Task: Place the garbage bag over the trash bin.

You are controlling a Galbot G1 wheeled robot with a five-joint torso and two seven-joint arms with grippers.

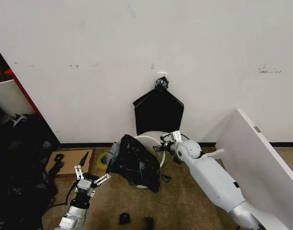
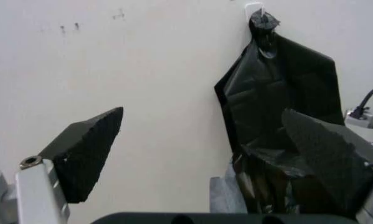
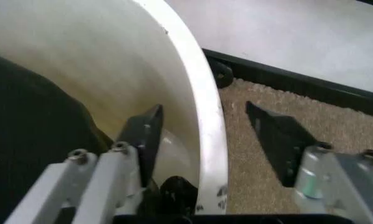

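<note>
The trash bin (image 1: 147,139) stands on the carpet against the wall, a cream-white bucket with a rolled rim (image 3: 205,116). The glossy black garbage bag (image 1: 134,163) is draped over its left and front side; the rim's far right part is bare. My right gripper (image 1: 162,144) is open at that bare rim, one finger (image 3: 145,135) inside the bin and the other (image 3: 277,140) outside, the rim between them. The bag (image 3: 24,140) covers only the left of the bin's inner side. My left gripper (image 1: 91,175) is open and empty, low on the left, just short of the bag (image 2: 267,182).
Flat black bags (image 1: 158,111) hang from a wall hook behind the bin. A yellow-green tape roll (image 1: 103,159) and a cardboard sheet (image 1: 64,163) lie to the left. A white board (image 1: 261,158) leans on the right. Black scraps (image 1: 124,218) dot the carpet.
</note>
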